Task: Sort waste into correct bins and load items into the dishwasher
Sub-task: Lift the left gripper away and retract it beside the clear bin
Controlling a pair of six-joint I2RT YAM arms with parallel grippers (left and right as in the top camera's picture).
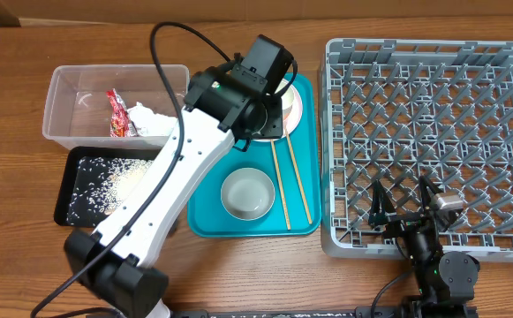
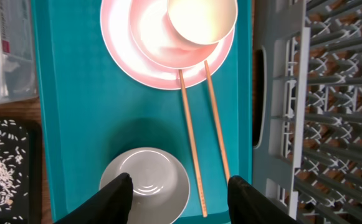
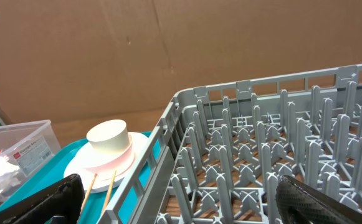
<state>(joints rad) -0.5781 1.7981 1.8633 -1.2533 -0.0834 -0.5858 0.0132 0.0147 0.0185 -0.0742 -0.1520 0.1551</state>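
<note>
Dish-loading step. Left claw [image 2: 179, 182], apart and empty, hovers over round white bowl [image 2: 146, 177] on flat teal tray [image 2: 75, 124]. Next: lower, clamp rim, carry to grey lattice rack [image 1: 433, 141]. Right claw [image 3: 181, 199] wide apart.

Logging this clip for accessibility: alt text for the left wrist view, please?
Looking straight down, the open left hand hangs over a teal tray, above a pale bowl. Two chopsticks run from beside the bowl up to a pink plate carrying a white cup; a grey dish rack borders the right edge.
</note>
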